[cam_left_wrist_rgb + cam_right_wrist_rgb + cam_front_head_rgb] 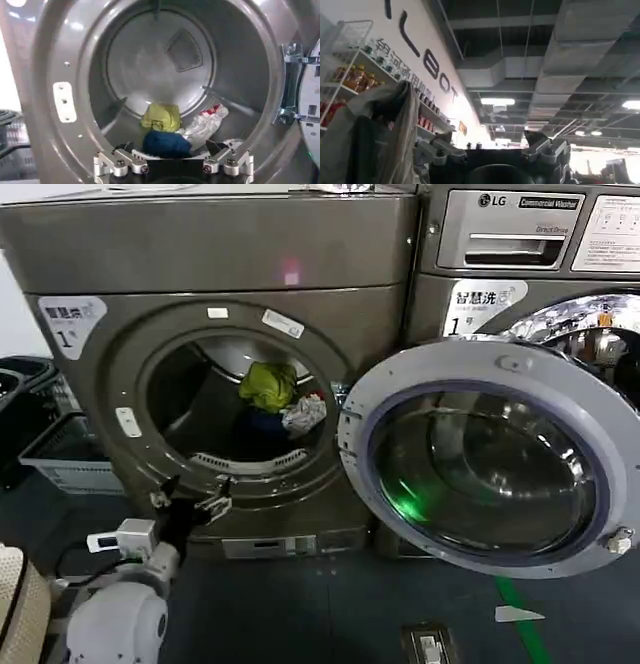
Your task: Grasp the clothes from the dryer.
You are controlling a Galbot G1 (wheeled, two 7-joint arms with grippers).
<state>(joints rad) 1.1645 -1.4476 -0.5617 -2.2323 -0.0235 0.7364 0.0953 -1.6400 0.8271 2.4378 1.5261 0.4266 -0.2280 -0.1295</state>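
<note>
The bronze-grey dryer (215, 274) stands in front of me with its round glass door (490, 459) swung wide to the right. Inside the drum lie the clothes (280, 402): a yellow-green piece on top, a dark blue one (166, 144) below, a white-grey patterned one with red (206, 124) to the right. My left gripper (192, 492) is open just outside the porthole's lower left rim, short of the pile, with nothing between its fingers. My right gripper (490, 144) is open and empty, pointing up at a ceiling.
A silver LG machine (530, 244) stands to the right behind the open door. Dark and grey baskets (60, 449) sit on the floor at the left. A green strip (520, 624) marks the floor at the right.
</note>
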